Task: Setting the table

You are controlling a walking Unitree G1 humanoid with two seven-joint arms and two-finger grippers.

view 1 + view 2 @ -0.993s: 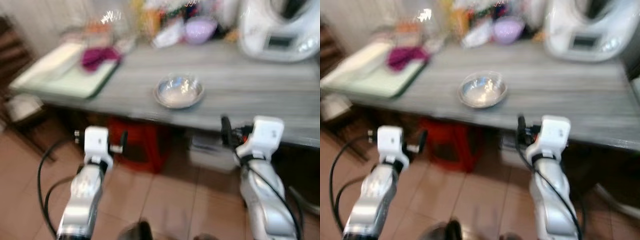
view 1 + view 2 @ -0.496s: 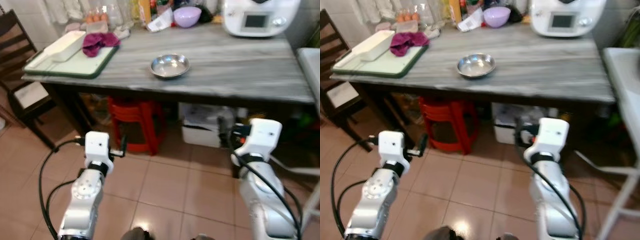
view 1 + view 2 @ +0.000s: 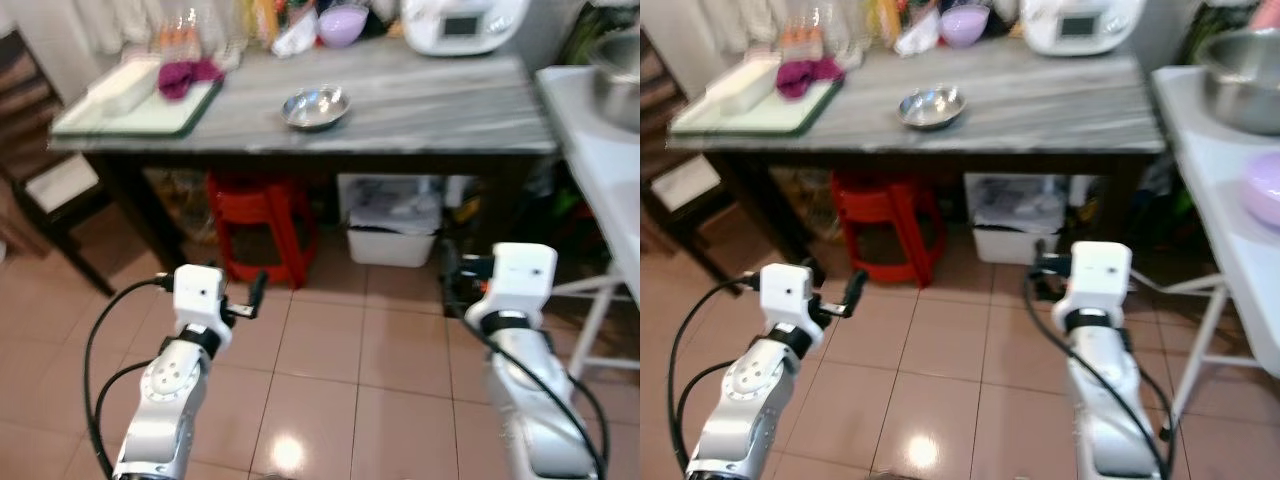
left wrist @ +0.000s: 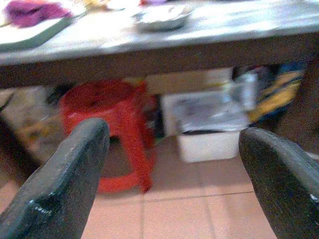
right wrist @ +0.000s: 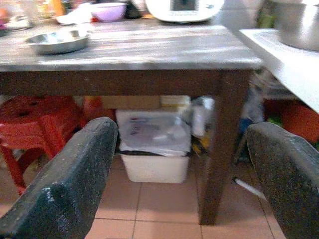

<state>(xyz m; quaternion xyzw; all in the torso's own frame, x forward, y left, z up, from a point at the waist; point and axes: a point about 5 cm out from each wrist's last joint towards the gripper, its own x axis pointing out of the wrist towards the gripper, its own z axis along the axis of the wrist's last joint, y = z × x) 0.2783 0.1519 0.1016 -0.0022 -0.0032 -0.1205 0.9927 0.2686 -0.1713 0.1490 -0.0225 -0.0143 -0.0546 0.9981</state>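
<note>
Left gripper spread wide and empty, held at about table-top height, well short of the table. Right gripper likewise spread, nothing between the fingers, a little above table-top height and pointing at a dark table leg. Ahead, a grey wood-grain table with a small steel bowl near its front edge, apart from everything else. Toward the left end, a green tray carrying a white oblong dish and a magenta cloth. Along the back edge, a lilac bowl beside a white kitchen machine. Under the table, a red plastic stool next to a white storage box. Off to the right, a white side table bearing a large steel bowl and a lilac dish.
</note>
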